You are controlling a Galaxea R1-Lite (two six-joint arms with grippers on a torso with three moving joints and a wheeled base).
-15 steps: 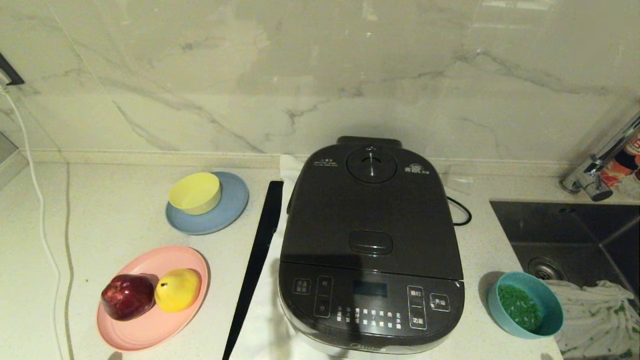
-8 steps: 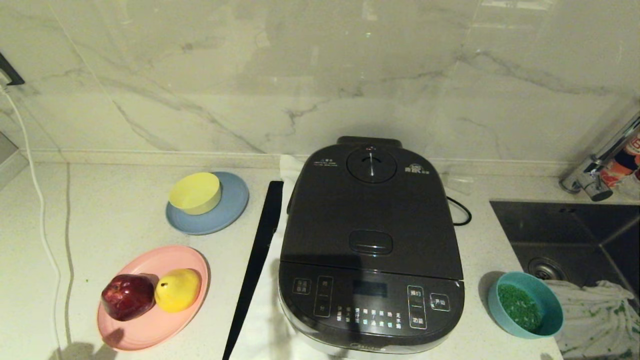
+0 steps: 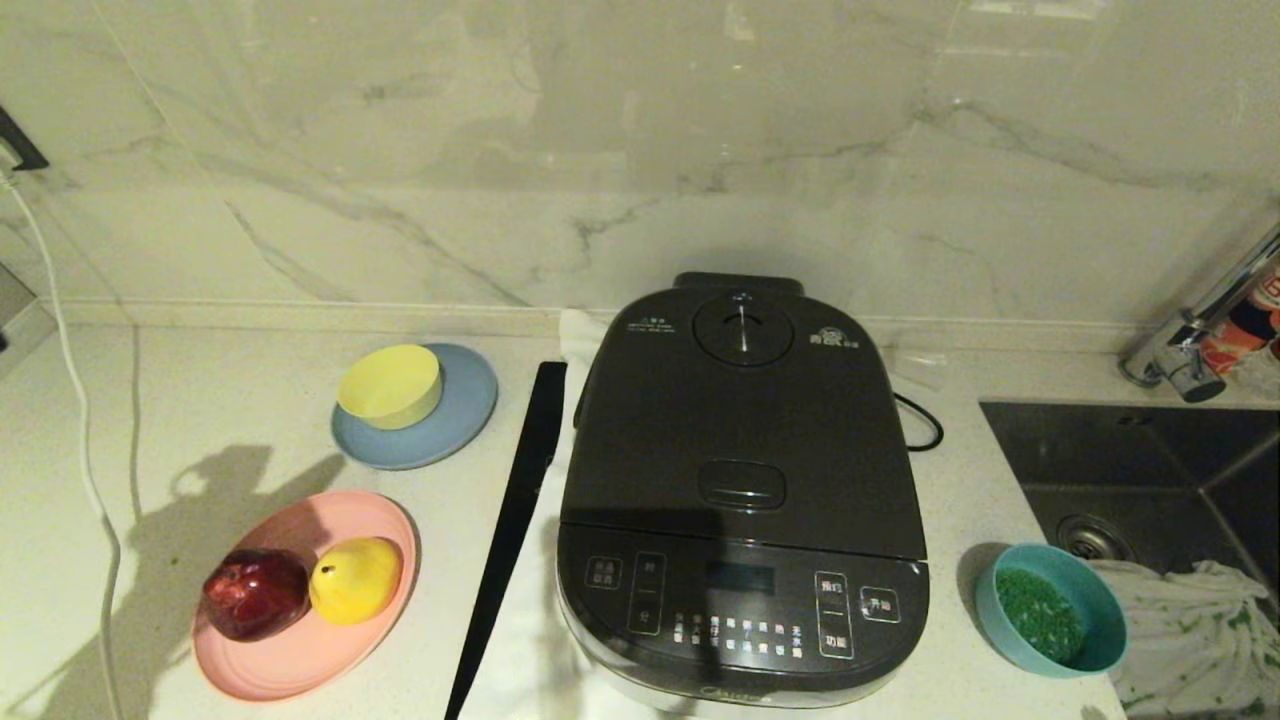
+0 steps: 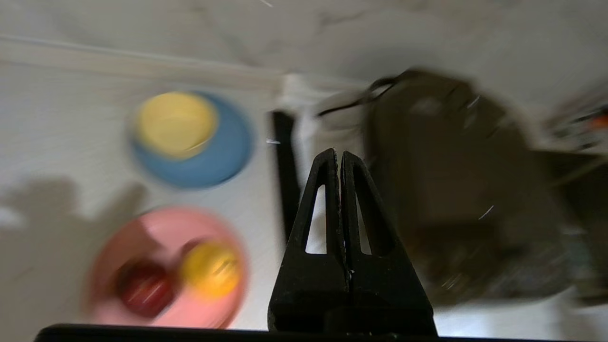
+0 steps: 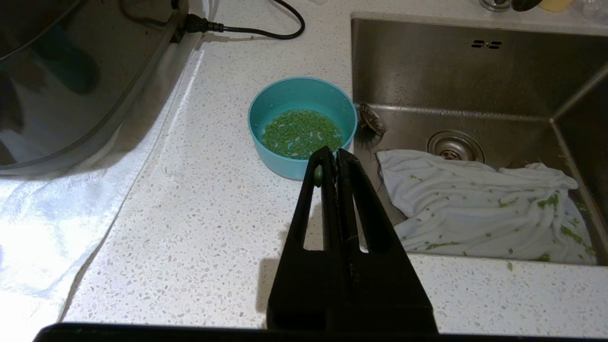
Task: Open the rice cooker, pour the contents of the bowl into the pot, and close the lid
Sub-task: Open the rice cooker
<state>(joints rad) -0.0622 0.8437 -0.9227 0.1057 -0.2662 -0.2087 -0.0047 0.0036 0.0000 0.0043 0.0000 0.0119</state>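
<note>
Marble-veined wall panels (image 3: 600, 150) stand behind a pale speckled countertop (image 3: 250, 440), on which the rice cooker (image 3: 745, 500) is set near the middle, its control panel facing the robot. The lid (image 3: 745, 430) is seen shut flat on the body, so the pot is hidden. A white cloth (image 3: 520, 640) is spread under the cooker, and a black strip (image 3: 515, 520) lies along the cooker's left side.

To the right of the cooker, apart from it, the bowl (image 3: 1050, 610) is placed upright on the counter beside the sink (image 3: 1150, 470); the contents (image 3: 1040, 612) are seen as green grains lying in its bottom. A spotted white towel (image 3: 1190, 640) lies down inside the sink, just beside the bowl.

The right gripper (image 5: 332, 156) is held above the counter on the near side of the bowl, its fingers pressed together on nothing. The left gripper (image 4: 338, 156) is likewise closed and empty, held above the counter left of the cooker; only its shadow is seen in the head view.

On the left, a yellow bowl (image 3: 390, 385) is set on a blue plate (image 3: 465, 425), and nearer the robot a red apple (image 3: 255, 593) and a yellow pear (image 3: 355, 580), touching, are laid on a pink plate (image 3: 290, 660).
</note>
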